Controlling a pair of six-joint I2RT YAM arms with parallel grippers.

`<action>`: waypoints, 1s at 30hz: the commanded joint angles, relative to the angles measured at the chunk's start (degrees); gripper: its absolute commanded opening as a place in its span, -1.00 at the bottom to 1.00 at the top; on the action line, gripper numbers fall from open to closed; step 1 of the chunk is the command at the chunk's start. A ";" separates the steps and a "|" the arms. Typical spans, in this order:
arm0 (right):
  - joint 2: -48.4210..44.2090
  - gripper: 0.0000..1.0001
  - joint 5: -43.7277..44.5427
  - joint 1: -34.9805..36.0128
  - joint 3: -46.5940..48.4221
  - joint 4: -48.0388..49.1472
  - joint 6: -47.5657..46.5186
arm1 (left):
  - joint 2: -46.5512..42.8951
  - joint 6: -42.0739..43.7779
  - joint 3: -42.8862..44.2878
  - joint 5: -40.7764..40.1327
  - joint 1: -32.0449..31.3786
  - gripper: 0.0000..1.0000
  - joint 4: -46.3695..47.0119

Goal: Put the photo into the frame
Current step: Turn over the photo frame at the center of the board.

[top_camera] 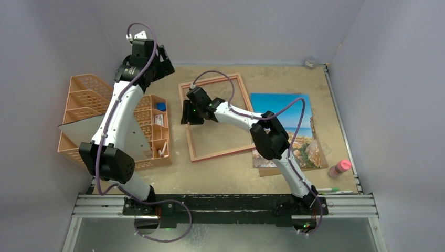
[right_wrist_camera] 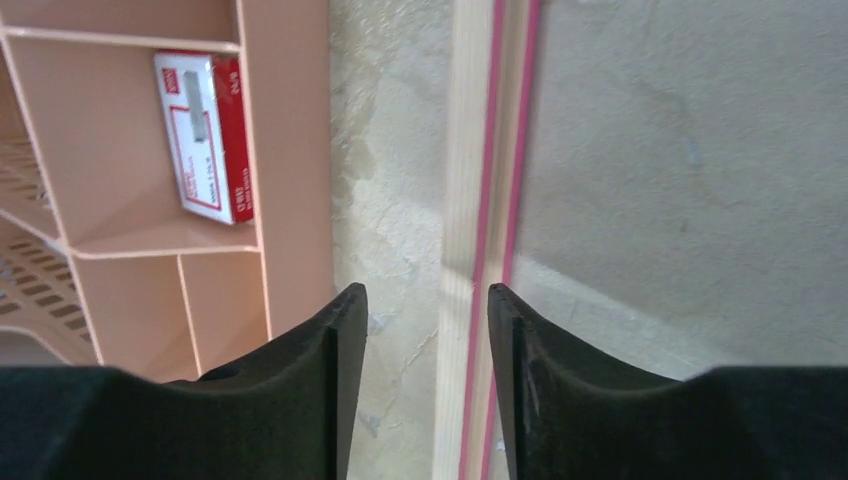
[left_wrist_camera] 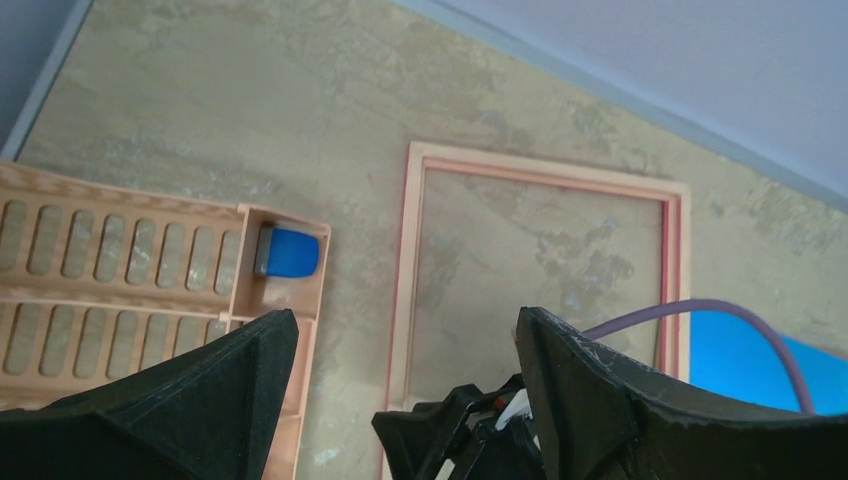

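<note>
The frame (top_camera: 223,154) lies flat mid-table, pale wood back up with pink edges; it also shows in the left wrist view (left_wrist_camera: 410,250) and the right wrist view (right_wrist_camera: 470,150). The photo (top_camera: 283,123), blue sky and sea over rocky coast, lies face up to the right of the frame; a blue corner shows in the left wrist view (left_wrist_camera: 730,360). My right gripper (top_camera: 189,113) is open, low over the frame's left rail, with the rail partly between its fingertips (right_wrist_camera: 427,300). My left gripper (top_camera: 160,60) is open and empty, raised near the back (left_wrist_camera: 405,320).
An orange mesh organiser (top_camera: 105,105) stands at the left, holding a blue item (top_camera: 161,106) and a red staple box (right_wrist_camera: 205,135). A pale sheet (top_camera: 99,134) leans across the organiser. A brown backing board (top_camera: 275,170) lies under the photo. A pink bottle (top_camera: 340,168) and pens (top_camera: 336,190) are front right.
</note>
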 commanded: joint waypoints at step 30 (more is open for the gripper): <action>-25.03 0.39 5.28 -27.44 -33.39 -8.19 -19.37 | 5.16 -5.58 -20.48 19.68 -4.39 0.59 11.43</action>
